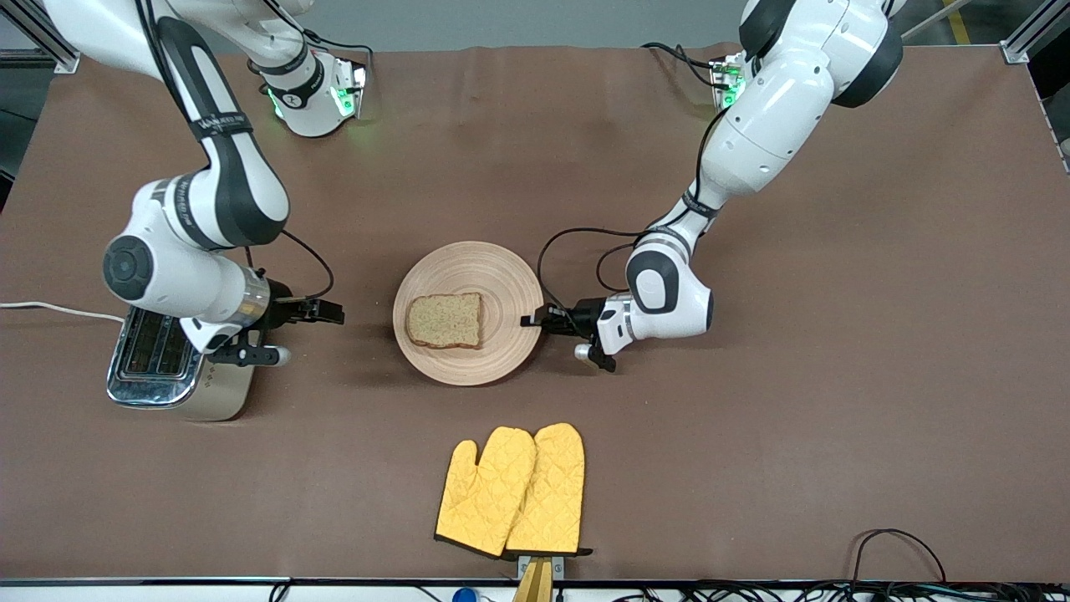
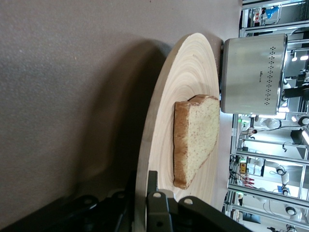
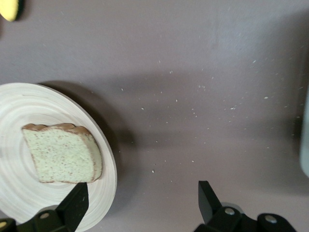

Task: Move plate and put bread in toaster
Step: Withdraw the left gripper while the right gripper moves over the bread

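Observation:
The wooden plate (image 1: 501, 284) lies mid-table with the bread (image 1: 445, 320) flat on it. My left gripper (image 1: 533, 320) is shut on the plate's rim at the side toward the left arm's end. In the left wrist view, one finger (image 2: 154, 195) lies on top of the plate (image 2: 186, 77) and the other is under it, with the bread (image 2: 195, 137) close by and the toaster (image 2: 251, 72) past the plate. The beige toaster (image 1: 171, 359) stands toward the right arm's end. My right gripper (image 1: 322, 313) is open and empty over the table between toaster and plate. The right wrist view shows the right gripper (image 3: 142, 208), the plate (image 3: 19, 111) and the bread (image 3: 63, 152).
A pair of yellow oven mitts (image 1: 512, 493) lies nearer the front camera than the plate. The toaster's white cord (image 1: 50, 309) runs off the table's end. Cables hang along the front edge (image 1: 899, 552).

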### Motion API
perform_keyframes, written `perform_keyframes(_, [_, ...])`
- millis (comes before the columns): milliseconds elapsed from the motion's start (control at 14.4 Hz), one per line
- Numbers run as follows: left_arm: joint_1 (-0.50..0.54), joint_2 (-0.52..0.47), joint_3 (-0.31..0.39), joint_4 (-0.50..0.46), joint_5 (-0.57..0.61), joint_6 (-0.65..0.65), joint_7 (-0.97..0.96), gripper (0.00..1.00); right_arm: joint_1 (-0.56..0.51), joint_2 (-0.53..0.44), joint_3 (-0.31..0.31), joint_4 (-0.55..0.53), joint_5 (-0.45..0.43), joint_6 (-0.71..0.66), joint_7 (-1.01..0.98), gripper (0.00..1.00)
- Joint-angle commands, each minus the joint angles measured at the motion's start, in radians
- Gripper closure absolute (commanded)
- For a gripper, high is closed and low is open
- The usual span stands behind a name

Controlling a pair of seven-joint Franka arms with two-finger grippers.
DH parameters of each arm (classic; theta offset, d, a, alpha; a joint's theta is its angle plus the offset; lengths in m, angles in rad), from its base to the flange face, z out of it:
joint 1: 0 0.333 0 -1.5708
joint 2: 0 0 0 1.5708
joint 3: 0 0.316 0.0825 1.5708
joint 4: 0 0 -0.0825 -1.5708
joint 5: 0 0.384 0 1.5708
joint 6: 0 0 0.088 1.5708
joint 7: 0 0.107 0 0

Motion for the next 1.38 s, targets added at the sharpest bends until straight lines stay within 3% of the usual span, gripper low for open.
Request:
perform_keyframes(0, [0.0,-0.01,-0.001,0.004,-0.029,0.015,-0.003,0.03,0.082,-0.021,-0.006,-0.028,0.018,0.022,0.029,0.0])
perform_keyframes(277, [0.089,-0.088,0.01,0.003,0.053,0.007,-0.216,0.0,0.163,0.026,-0.006,-0.034,0.018,0.057,0.05,0.0])
perform_keyframes(761, [0.357,-0.283,0.009,0.043,0.64,-0.12,-0.754,0.0,0.206,0.086,-0.007,-0.06,0.013,0.124,0.053,0.02])
perform_keyframes(969, [0.428,-0.377,0.01,0.047,0.895,-0.218,-0.851,0.0,0.29,0.076,-0.012,-0.149,0.01,0.291,0.199,0.01])
perform_keyframes(1315, [0.496,-0.526,0.012,0.133,1.208,-0.483,-0.918,0.0,0.301,0.073,-0.013,-0.186,0.004,0.367,0.232,0.02])
